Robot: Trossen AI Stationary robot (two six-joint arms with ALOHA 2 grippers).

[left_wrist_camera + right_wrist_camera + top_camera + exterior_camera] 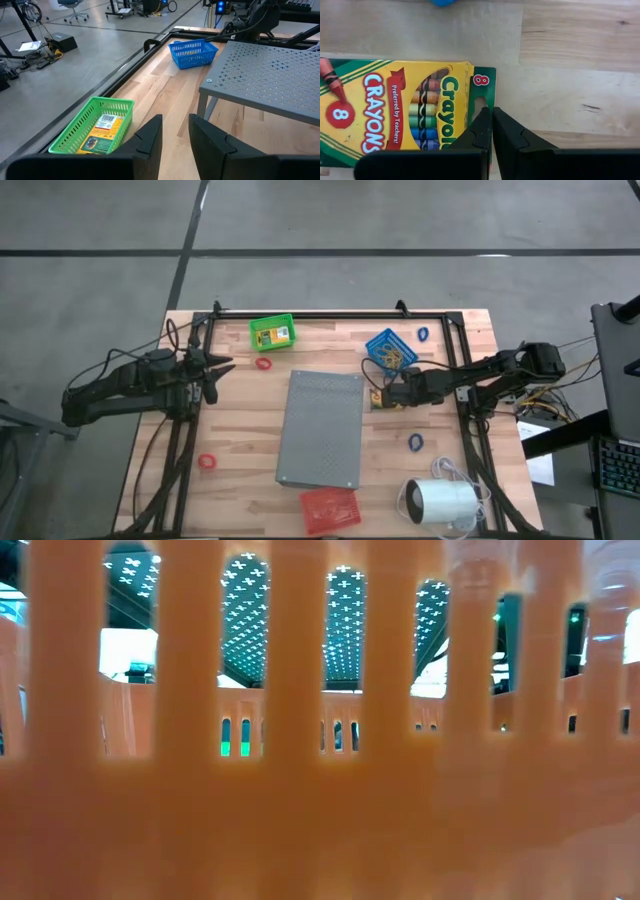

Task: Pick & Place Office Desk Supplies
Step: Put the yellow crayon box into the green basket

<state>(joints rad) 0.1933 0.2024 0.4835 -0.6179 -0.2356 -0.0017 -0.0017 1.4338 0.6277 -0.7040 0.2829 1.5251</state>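
Down at table level with right gripper [491, 127] pressed together right at the crayon box [395, 112] edge, probably needing to spread fingers first, then straddling that edge squarely.

Three baskets [272, 333], two crayon boxes [395, 110], two red rings [264, 364], two blue rings [416, 442], one grey slab [322, 428].

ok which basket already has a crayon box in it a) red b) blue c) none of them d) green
d, the green basket holds a crayon box, seen in the left wrist view and from above; the blue basket shows only tan bands, the red basket no box.
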